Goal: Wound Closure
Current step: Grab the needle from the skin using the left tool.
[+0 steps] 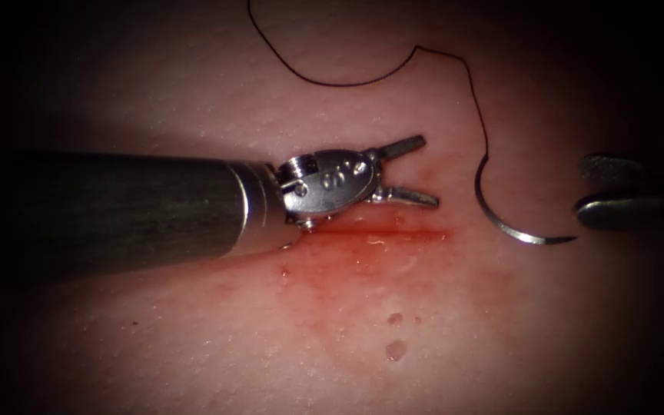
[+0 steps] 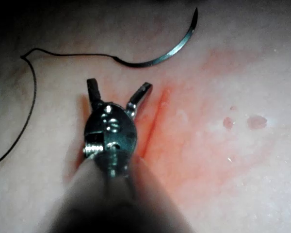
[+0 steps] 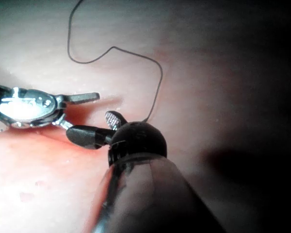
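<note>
Needle loose on tissue, right of cut; left claw agape, empty; right claw parted, empty.

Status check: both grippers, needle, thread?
Left gripper open, holds nothing. Right gripper open, empty, beside needle tip. Needle lies loose on tissue, right of the cut; thread trails free.

Red fluid stains the tissue in a wide, pale smear, darkest in a thin line along the cut. Two small drops lie just past the smear, toward the tissue's near side, one larger than the other.
</note>
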Controlling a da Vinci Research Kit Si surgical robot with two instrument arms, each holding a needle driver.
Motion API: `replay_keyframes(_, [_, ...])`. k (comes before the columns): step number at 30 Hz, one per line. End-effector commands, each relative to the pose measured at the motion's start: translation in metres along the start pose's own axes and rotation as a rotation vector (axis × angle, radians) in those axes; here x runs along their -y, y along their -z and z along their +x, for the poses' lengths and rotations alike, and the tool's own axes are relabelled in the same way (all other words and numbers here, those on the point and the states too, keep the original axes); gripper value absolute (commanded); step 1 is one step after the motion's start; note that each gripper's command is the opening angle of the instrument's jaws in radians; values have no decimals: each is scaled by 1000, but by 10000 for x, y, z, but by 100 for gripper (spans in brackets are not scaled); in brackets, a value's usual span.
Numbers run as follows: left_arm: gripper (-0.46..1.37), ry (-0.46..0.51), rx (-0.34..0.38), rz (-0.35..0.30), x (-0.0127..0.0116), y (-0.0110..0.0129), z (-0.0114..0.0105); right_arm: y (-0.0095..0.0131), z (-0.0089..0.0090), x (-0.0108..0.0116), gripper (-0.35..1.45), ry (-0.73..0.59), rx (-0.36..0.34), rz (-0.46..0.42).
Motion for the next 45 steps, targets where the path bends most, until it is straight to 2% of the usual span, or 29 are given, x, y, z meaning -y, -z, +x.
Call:
replay_keyframes(1, [84,-14,23,-7,-1,0,3,1,0,0,112,1,1,7])
replay_keyframes(6, [86,-76,82,-64,-8,0,13,5,2,-3,112,0,4,10])
replay_keyframes(11, [83,-131,154,-180,-16,-4,25,10,2,-6,112,0,7,13])
replay_keyframes(14, [83,-151,177,-224,-20,-9,34,11,2,-7,112,0,8,13])
replay_keyframes(20, [80,-157,161,-255,-24,-21,52,13,2,-9,112,0,10,15])
replay_keyframes(24, [78,-169,159,-284,-29,-37,61,15,2,-11,112,1,11,16])
replay_keyframes(28, [75,-187,192,-328,-32,-52,61,19,3,-13,112,1,14,19])
replay_keyframes(37, [70,-187,272,-394,-28,-69,59,23,4,-14,111,-1,17,25])
replay_keyframes(42, [57,-169,299,-428,-32,-81,58,23,4,-14,110,0,18,26])
replay_keyframes(45, [26,-168,336,-442,-37,-92,55,25,4,-15,110,0,18,27])
